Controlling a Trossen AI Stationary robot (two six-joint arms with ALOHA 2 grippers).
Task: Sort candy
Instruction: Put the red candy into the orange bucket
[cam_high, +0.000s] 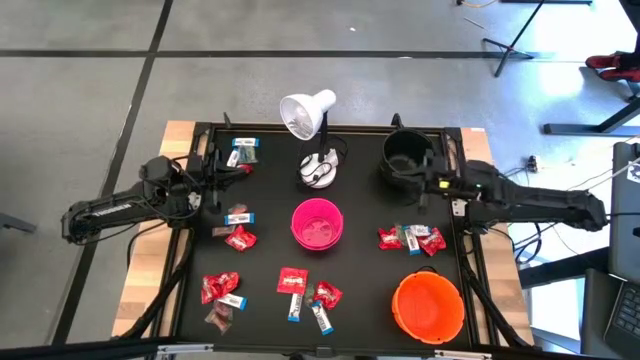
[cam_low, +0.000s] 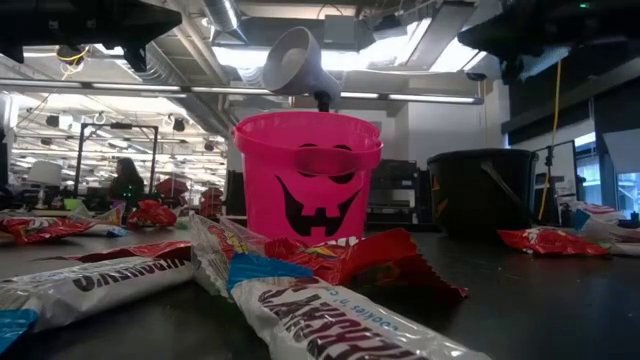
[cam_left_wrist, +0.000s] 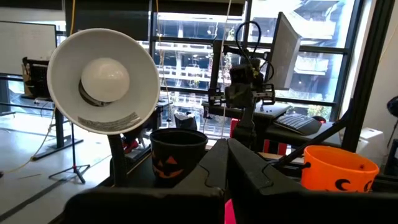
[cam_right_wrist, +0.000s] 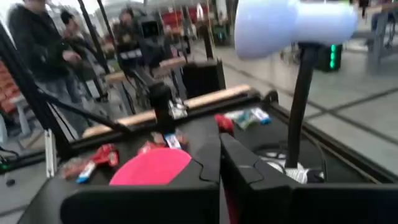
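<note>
Grey floor (cam_high: 300, 60), large windows (cam_left_wrist: 186, 68), ceiling lights (cam_low: 420, 97)

On the black worktop (cam_high: 270, 255), the pink bucket (cam_high: 317, 222) stands at the middle, with the white desk lamp (cam_high: 309, 118) behind it near the far edge. The black bucket (cam_high: 406, 157) blocks the far right corner and the orange bucket (cam_high: 428, 305) the near right corner. Candy (cam_high: 240, 238) lies in loose clusters along both sides and the near edge. Bare lanes run either side of the pink bucket.
</note>
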